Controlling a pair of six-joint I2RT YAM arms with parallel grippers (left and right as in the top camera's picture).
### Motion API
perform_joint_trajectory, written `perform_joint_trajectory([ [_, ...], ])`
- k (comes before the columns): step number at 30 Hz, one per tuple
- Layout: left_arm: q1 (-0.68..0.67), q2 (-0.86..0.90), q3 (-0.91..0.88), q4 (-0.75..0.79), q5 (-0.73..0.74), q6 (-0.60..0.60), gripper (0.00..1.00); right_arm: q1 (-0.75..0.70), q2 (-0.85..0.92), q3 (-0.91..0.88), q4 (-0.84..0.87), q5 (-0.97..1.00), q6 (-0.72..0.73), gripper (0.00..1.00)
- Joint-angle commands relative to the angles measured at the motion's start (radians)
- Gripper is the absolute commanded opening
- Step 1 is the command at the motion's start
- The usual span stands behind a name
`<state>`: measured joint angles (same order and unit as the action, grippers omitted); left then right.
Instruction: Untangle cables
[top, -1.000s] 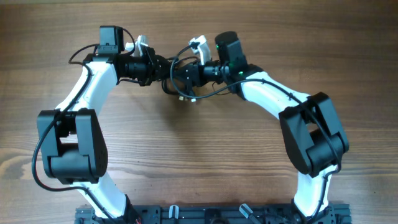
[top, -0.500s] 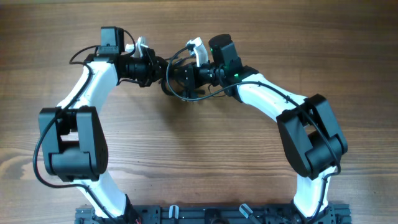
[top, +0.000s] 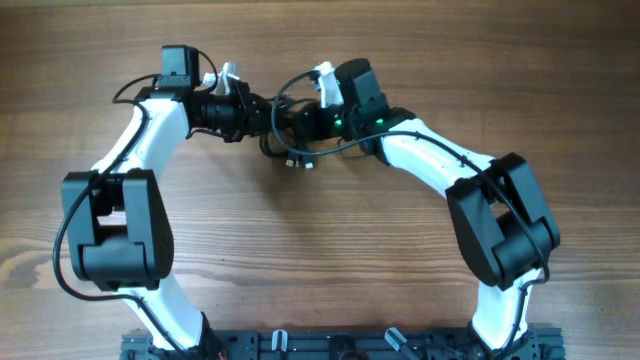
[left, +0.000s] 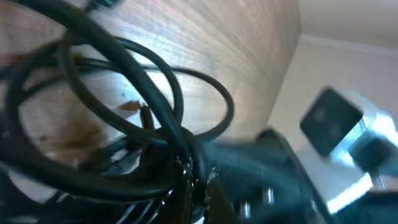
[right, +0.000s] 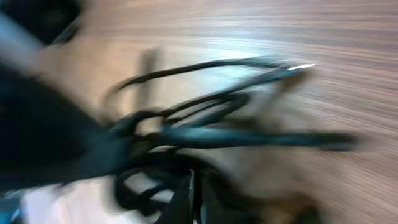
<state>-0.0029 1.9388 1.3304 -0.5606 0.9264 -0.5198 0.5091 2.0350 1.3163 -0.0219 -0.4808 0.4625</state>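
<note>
The cables (top: 289, 150) form a small knotted black clump held above the wooden table at the back centre, with a pale plug end (top: 301, 163) lying just in front. My left gripper (top: 264, 112) reaches in from the left and is shut on strands of the clump. My right gripper (top: 291, 124) meets it from the right, shut on the cables too. In the left wrist view, loops of cables (left: 155, 93) arch over the wood and bunch at the shut left gripper (left: 198, 186). The right wrist view is blurred: cables (right: 236, 134) stretch rightward from the shut right gripper (right: 191, 196).
Bare wooden table (top: 320, 250) spreads around the clump on all sides. A black mounting rail (top: 330, 345) runs along the front edge between the arm bases. The right arm's white and black wrist housing (left: 348, 124) sits close behind the clump in the left wrist view.
My right gripper has closed on the clump and has shifted slightly down. The cables have bunched a little tighter. The left arm has held still.
</note>
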Motion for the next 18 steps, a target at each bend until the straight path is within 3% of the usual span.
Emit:
perform_joint_trajectory([
  [1, -0.003, -0.018, 0.004, -0.005, 0.092, 0.020, 0.04, -0.009, 0.021, -0.002, -0.002, 0.127, 0.037, 0.04],
  [5, -0.003, -0.018, 0.004, -0.005, 0.094, 0.027, 0.04, -0.009, 0.021, -0.002, 0.027, 0.080, 0.014, 0.05],
  [7, -0.003, -0.018, 0.004, -0.006, 0.081, 0.046, 0.04, -0.018, 0.014, -0.002, 0.057, -0.026, -0.033, 0.16],
  [9, -0.003, -0.018, 0.004, -0.013, 0.052, 0.046, 0.05, -0.033, 0.002, -0.002, 0.071, -0.091, -0.045, 0.21],
  [18, -0.003, -0.018, 0.004, -0.006, 0.022, 0.045, 0.10, -0.048, -0.010, -0.002, 0.072, -0.254, -0.097, 0.22],
])
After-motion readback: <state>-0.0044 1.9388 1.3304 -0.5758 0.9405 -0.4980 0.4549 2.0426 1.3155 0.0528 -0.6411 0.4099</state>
